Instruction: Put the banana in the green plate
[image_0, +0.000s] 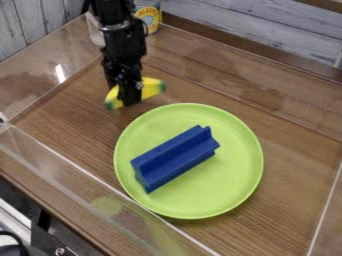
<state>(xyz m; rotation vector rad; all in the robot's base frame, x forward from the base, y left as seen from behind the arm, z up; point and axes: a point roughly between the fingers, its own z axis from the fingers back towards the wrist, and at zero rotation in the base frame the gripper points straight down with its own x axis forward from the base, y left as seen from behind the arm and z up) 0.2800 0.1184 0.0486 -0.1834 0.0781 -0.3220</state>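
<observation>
Between my black metal fingers (124, 88): small curved yellow plastic banana (144, 91). Beside them: round lime-green plastic plate (237, 185) bearing blue ridged plastic block (178, 157). Brown wood-grain tabletop (67, 130).

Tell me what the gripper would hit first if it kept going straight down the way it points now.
Probably the wooden table just beyond the green plate, since the gripper, shut on the banana, points steeply down there; depth is hard to judge.

banana (138, 92) blurred and half hidden behind the claw (127, 93), arm's top cut off by upper edge
</observation>
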